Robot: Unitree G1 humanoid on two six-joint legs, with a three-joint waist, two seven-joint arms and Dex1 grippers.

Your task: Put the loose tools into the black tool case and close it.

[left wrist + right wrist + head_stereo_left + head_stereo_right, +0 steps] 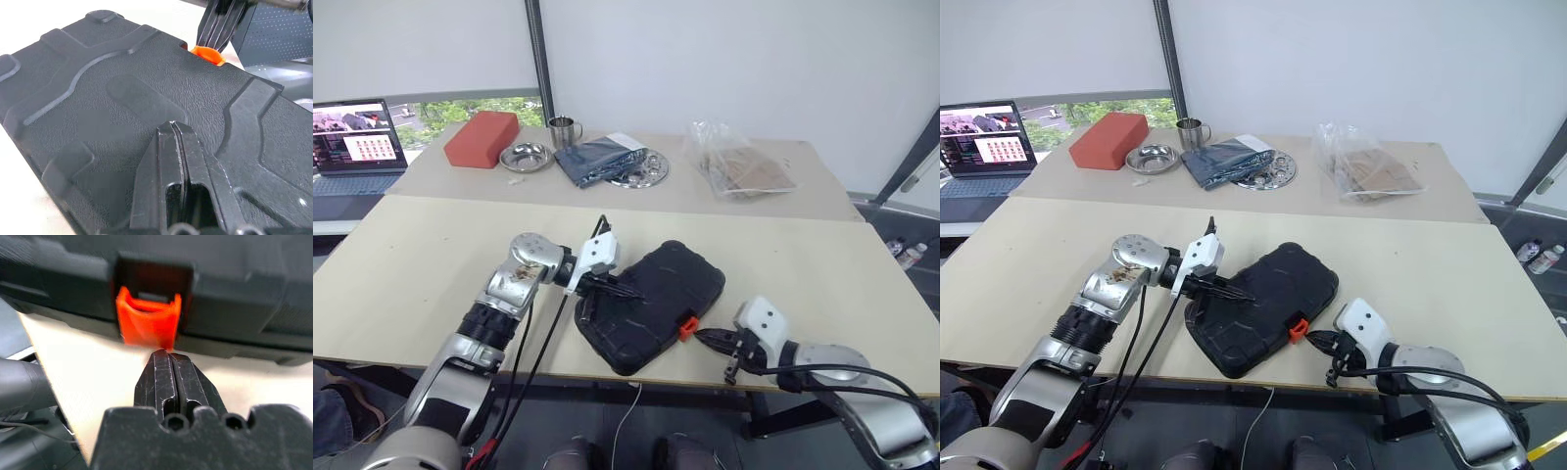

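Note:
The black tool case (pixel 658 284) lies closed on the near table, close to its front edge, with its orange latch (pixel 686 327) facing me. My left gripper (pixel 632 292) is shut, and its tips rest on the case's lid (pixel 137 93). My right gripper (pixel 701 336) is shut, with its tips right at the latch (pixel 148 323), on the side towards the table edge. Whether they touch it I cannot tell. In the left wrist view the right gripper's fingers (pixel 220 22) stand just behind the latch (pixel 208 53). The loose tools are out of view.
On the far table stand a red-orange box (pixel 482 138), a steel bowl (pixel 526 156), a metal mug (pixel 564 130), a dark cloth on a steel plate (pixel 605 159) and a plastic bag (pixel 741 164). A laptop (pixel 357 147) sits at the far left.

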